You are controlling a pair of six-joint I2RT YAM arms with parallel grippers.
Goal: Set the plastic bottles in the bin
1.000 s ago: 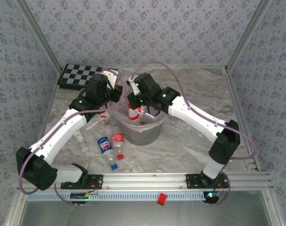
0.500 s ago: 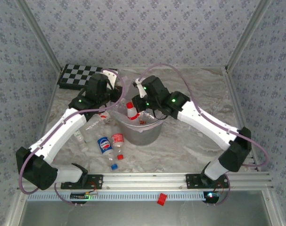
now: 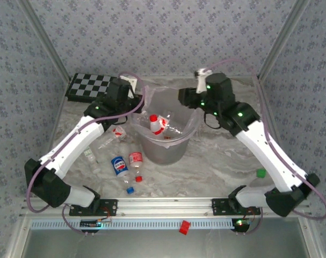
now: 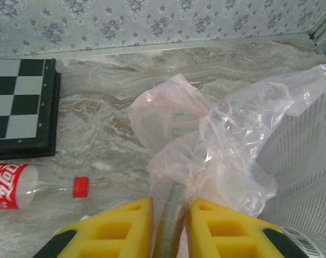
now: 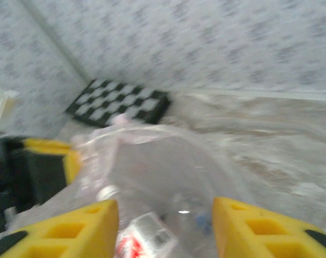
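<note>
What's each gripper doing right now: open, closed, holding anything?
Left gripper: closed on the rim of the bin, pinching its plastic liner.
Right gripper: open, holding nothing.

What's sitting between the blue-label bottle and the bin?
A red-labelled bottle lies there, right beside the blue-label bottle and near the bin wall, seen in the top external view.

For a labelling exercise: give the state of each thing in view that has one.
Round grey plastic bin: upright, bag-lined, holding bottles.
Red-capped clear plastic bottle: inside the bin.
Blue-labelled clear plastic bottle: lying outside the bin.
Red-labelled clear plastic bottle: lying beside it.
Left gripper: shut on the bin's rim.
Right gripper: open, empty.
</note>
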